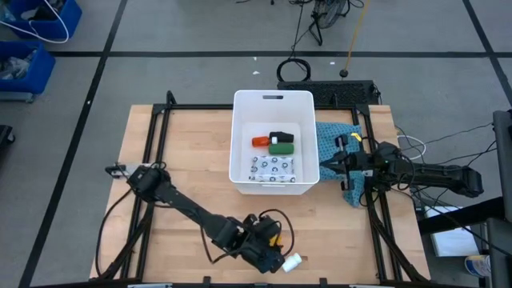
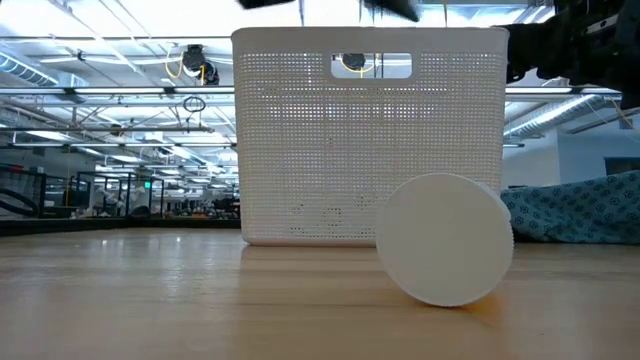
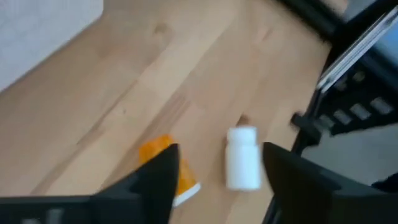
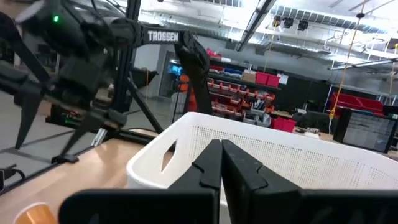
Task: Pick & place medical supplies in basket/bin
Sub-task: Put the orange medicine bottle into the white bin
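We see the white tub (image 1: 273, 100) at table centre holding the packet (image 1: 272, 169), green-white box (image 1: 282, 148) and red bottle (image 1: 262, 142), left gripper (image 3: 219, 171) parted above the white cylinder (image 3: 242, 157) lying on the table beside the orange bottle (image 3: 166, 163), gripping nothing, right gripper (image 4: 221, 167) closed, empty, beside the tub's rim.

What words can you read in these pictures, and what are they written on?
"TROSSEN": white letters on the dark left arm, seen from the right wrist view.
Green-white box and white patterned packet in the white tub: any print too small to read.
Nothing else is readable.
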Robot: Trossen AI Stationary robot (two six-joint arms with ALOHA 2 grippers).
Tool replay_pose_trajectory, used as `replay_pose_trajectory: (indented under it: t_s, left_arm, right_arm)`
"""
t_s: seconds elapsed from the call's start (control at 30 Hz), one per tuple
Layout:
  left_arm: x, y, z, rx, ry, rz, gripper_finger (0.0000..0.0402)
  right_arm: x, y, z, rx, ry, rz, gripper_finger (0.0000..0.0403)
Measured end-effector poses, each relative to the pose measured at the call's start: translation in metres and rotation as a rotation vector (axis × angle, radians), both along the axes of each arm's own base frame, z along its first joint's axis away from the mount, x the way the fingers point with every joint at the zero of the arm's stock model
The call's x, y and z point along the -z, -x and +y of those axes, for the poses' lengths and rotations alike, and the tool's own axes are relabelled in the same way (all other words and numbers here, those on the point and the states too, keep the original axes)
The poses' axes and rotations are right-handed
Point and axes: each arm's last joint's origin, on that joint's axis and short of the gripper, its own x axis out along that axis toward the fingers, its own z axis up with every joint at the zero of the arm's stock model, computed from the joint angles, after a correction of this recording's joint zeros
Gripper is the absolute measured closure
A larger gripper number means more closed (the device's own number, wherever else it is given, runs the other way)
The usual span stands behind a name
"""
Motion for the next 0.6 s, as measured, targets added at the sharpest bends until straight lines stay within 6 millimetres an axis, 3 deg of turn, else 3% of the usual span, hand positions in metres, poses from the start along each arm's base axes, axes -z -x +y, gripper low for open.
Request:
replay_pose_trajectory:
  t_s: [0.13, 0.27, 0.6]
  left_arm:
    - [0.010, -0.001, 0.007, -0.020, 0.048, 0.054, 0.0088]
    - [0.015, -0.005, 0.012, -0.010, 0.112, 0.095, 0.0042]
    - [0.047, -0.018, 0.013, 0.010, 0.138, 0.164, 0.0047]
  right_arm:
    - [-0.002, 0.000, 0.000, 0.000, 0.005, -0.019, 0.0403]
    - [-0.002, 0.001, 0.000, 0.000, 0.006, -0.026, 0.0403]
    - [-0.004, 0.001, 0.000, 0.004, 0.026, -0.044, 0.0403]
